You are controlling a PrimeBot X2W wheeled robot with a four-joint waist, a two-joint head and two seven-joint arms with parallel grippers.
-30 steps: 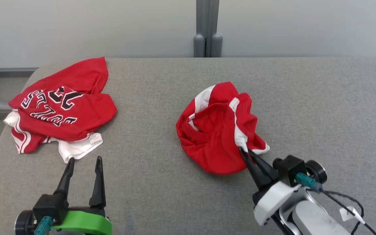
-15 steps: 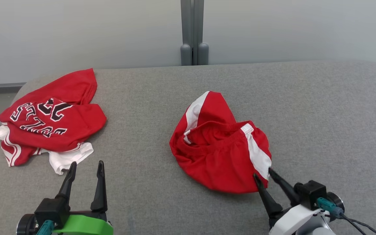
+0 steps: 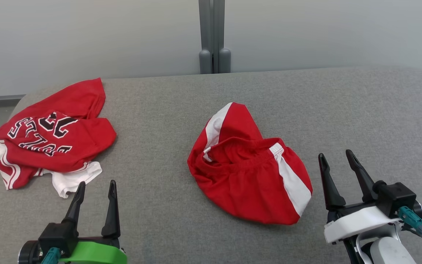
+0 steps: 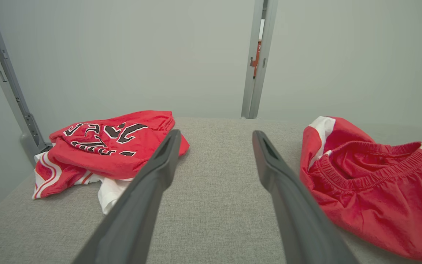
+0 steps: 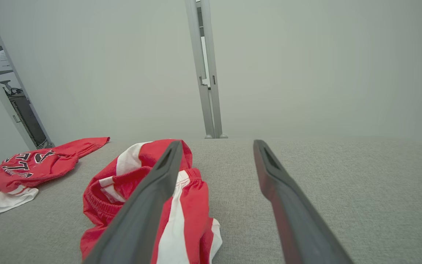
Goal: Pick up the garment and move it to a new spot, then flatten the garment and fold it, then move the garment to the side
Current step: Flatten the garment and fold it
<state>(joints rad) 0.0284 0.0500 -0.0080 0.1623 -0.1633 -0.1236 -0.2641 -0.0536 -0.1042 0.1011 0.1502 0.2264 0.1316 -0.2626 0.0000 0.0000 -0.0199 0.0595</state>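
The garment [image 3: 247, 172], red shorts with white side stripes, lies crumpled in the middle of the grey table [image 3: 361, 110]; it also lies at the right of the left wrist view [image 4: 372, 183] and at the lower left of the right wrist view [image 5: 148, 198]. My right gripper [image 3: 335, 156] stands open just right of the shorts, apart from them, nothing between its fingers [image 5: 269, 168]. At the lower left my left gripper [image 3: 97, 183] is open and empty, its fingers [image 4: 167, 154] pointing at bare table between the two cloth piles.
A pile of red and white jerseys with black lettering [image 3: 50, 135] sits at the table's left edge, just beyond my left fingertips. A grey post [image 3: 214, 36] rises behind the table against a pale wall.
My right gripper has opened and let go of the shorts, then drawn back to the right. The shorts have dropped and settled on the table. The camera has shifted a little.
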